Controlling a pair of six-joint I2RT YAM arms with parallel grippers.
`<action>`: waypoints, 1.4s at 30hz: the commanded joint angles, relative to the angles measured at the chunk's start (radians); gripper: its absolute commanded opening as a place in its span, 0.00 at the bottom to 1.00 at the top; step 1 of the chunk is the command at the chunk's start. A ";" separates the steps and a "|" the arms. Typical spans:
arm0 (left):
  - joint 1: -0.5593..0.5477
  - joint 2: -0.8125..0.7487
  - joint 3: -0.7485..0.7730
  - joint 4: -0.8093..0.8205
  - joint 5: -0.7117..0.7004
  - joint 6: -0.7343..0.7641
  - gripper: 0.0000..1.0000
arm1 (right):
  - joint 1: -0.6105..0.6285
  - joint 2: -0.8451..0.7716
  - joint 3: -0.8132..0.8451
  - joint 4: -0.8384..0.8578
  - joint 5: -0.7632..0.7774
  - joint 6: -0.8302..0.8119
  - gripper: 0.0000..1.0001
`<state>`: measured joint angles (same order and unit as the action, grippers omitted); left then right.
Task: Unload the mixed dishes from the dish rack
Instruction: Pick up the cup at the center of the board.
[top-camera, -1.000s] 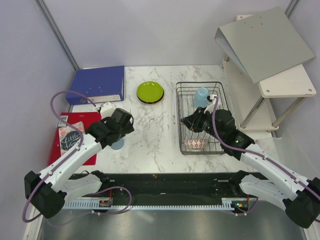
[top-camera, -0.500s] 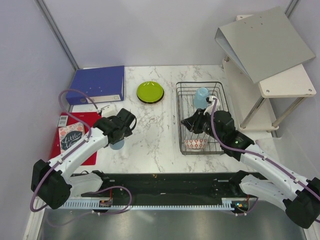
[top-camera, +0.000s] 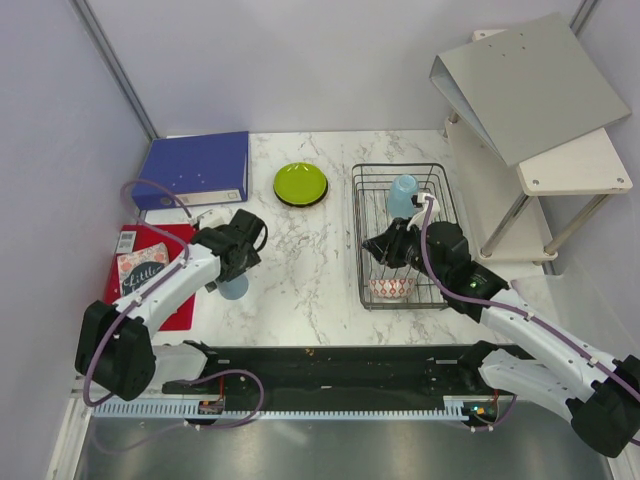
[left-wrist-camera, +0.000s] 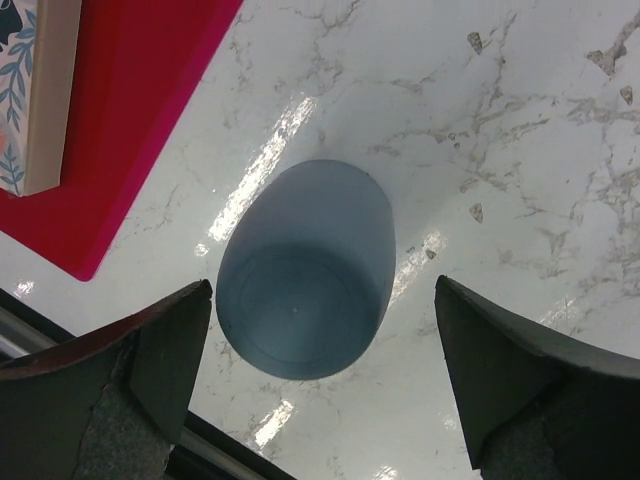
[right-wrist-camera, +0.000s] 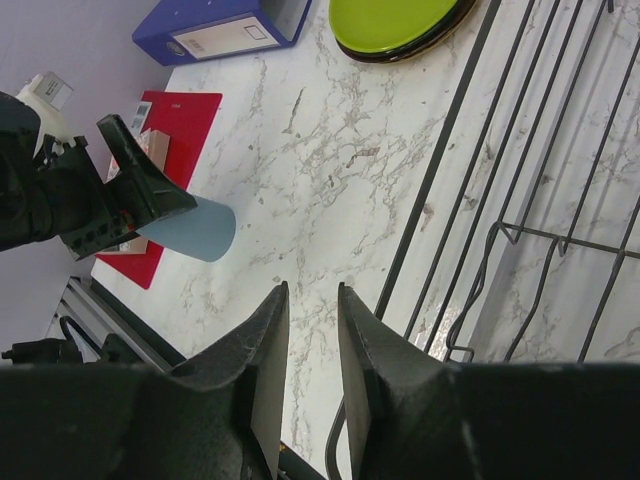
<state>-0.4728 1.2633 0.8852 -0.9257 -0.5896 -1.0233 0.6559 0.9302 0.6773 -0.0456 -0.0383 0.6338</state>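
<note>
Left gripper (left-wrist-camera: 320, 290): jaws wide apart, straddling a light blue cup (left-wrist-camera: 305, 270) that stands upside down on the worktop (left-wrist-camera: 500, 130). Neither finger touches it, with a gap on both sides. From the top view, the left gripper (top-camera: 234, 268) points down over the cup (top-camera: 234, 289) at the front-left of the marble, just right of a red mat (top-camera: 160, 237). A patterned card (top-camera: 140, 272) lies on the mat. The left wrist view shows the mat (left-wrist-camera: 120, 120) and card (left-wrist-camera: 30, 90) up-left of the cup, not touching it.

Right gripper (top-camera: 372, 246) hangs over the left side of the rack (top-camera: 355, 215), about mid-length. Jaws narrow, slim gap, nothing between them. In its own view the right gripper (right-wrist-camera: 311, 290) shows bare worktop through the gap, the rack rim wire (right-wrist-camera: 440, 170) just to the right, and the cup (right-wrist-camera: 195, 232) off to the left.

The rack sits right of centre on the worktop. Inside it are a second cup (top-camera: 402, 195) at the far end (can't tell its tilt) and a red-and-white bowl (top-camera: 390, 288) at the near end.

A lime plate (top-camera: 301, 184) is out of the rack, just left of its far corner, stacked on a black plate (top-camera: 300, 205) that shows only as a rim. A blue binder (top-camera: 195, 168) lies at the back-left. A grey binder (top-camera: 520, 85) leans on a white shelf (top-camera: 570, 165) at the right.
</note>
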 joint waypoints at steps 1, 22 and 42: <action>0.052 0.048 -0.012 0.111 0.028 0.051 0.99 | -0.004 -0.014 -0.004 0.012 0.009 -0.020 0.33; 0.062 -0.028 -0.051 0.177 0.145 0.109 0.02 | -0.004 0.019 0.002 0.023 0.020 -0.020 0.33; 0.189 -0.207 -0.437 1.870 1.394 -0.342 0.02 | -0.004 -0.057 0.031 0.150 -0.101 0.040 0.65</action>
<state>-0.2890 0.9684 0.5041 0.3309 0.4858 -1.0924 0.6544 0.8719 0.6960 0.0078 0.0147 0.6586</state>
